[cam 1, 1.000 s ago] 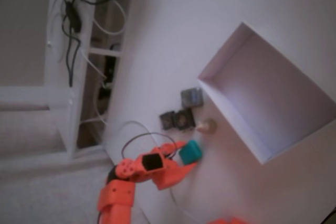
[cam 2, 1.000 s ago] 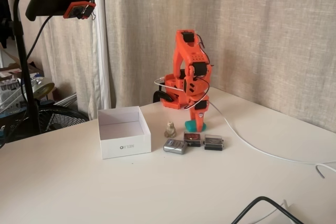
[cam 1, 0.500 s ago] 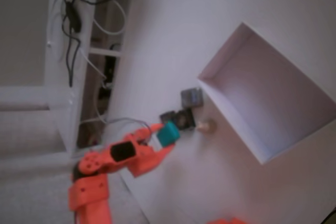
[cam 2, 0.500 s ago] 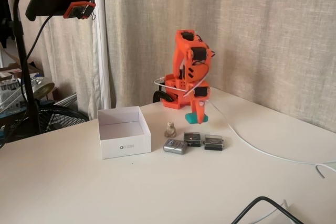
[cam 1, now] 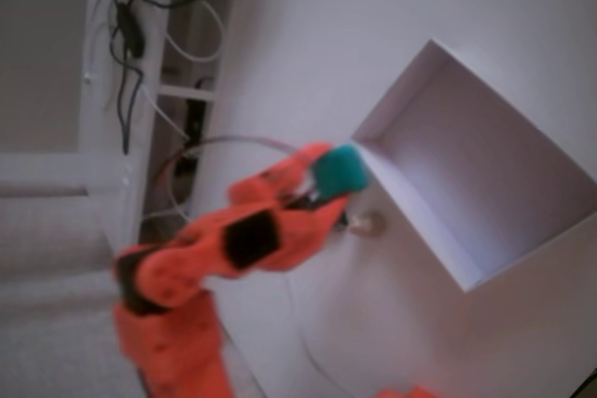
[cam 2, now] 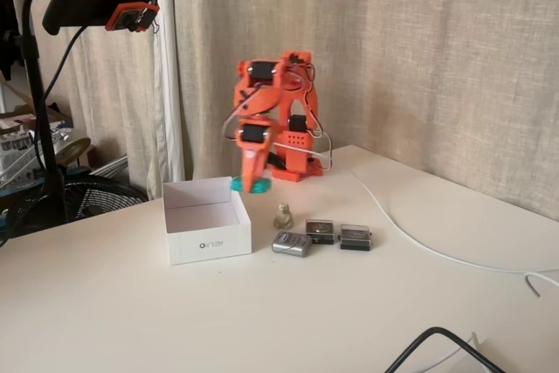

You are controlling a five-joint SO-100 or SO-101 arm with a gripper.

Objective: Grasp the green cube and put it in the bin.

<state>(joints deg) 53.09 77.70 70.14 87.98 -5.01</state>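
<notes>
Gripper (cam 2: 249, 184) clamped on green cube (cam 1: 340, 171), swung up from table to bin (cam 2: 206, 240) edge; drop's next.

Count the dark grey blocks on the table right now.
3, in a row right of the bin: left block, middle block, right block. The arm hides them in the other fixed view.
</notes>
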